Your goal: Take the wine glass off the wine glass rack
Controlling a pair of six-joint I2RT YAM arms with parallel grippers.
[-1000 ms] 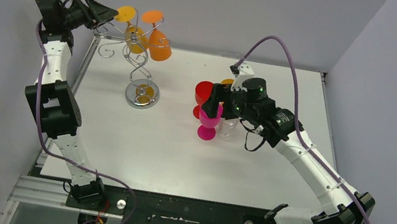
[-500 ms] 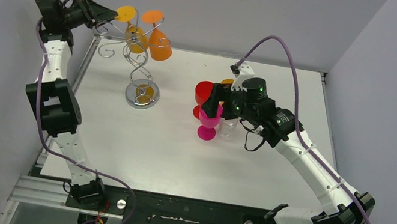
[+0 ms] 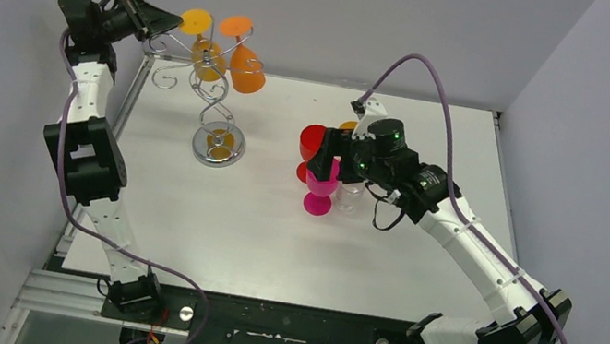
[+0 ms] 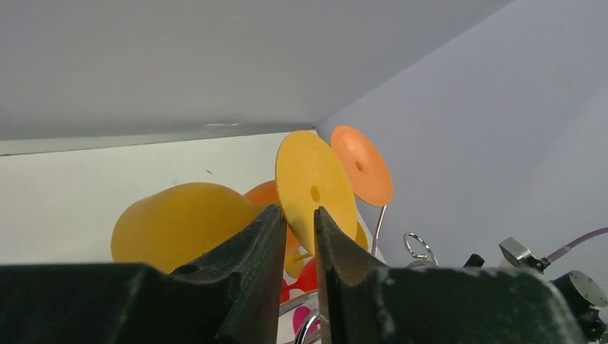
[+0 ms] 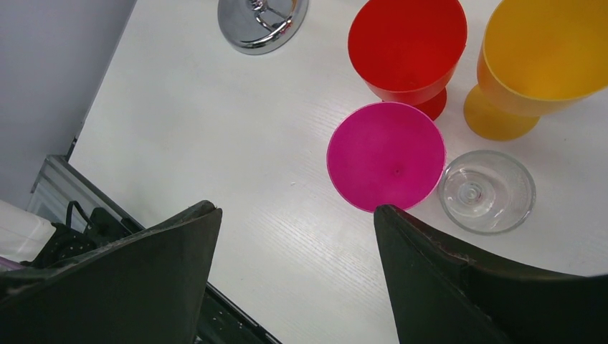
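Because the wine glass (image 4: 179, 226) hangs foot-up on the rack (image 3: 218, 144), your left gripper (image 4: 300, 215) flanks the edge of its foot, nearly closed, grip uncertain.

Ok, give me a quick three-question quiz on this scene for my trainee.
1. True or false: the right hand is shut on the pink glass.
2. How many glasses hang on the wine glass rack? A: one. B: two. C: four.
3. Fill in: the left hand is up at the rack's top, right by the foot of the ___ glass.

Key
1. False: it is open, with the pink glass below it.
2. B.
3. Yellow: the yellow glass hangs there bowl down.
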